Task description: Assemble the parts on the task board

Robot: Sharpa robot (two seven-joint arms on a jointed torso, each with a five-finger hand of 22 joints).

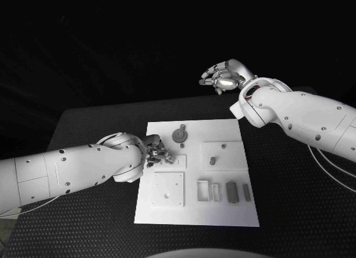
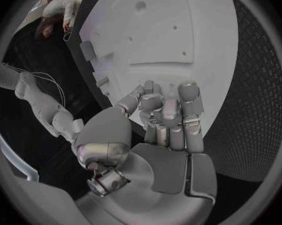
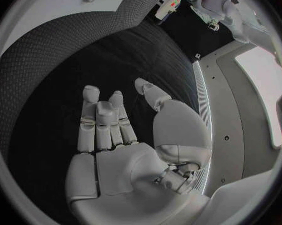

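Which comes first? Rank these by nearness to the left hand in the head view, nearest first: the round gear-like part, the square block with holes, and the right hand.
1. The square block with holes, just below the left hand on the task board.
2. The round gear-like part, up the board from the fingers.
3. The right hand, beyond the board's far edge.

The first two are nearly equal.

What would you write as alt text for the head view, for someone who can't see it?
A white task board lies on a black table, with small grey parts on it. The left hand is at the board's left edge; the right hand is raised beyond the far edge, holding nothing.
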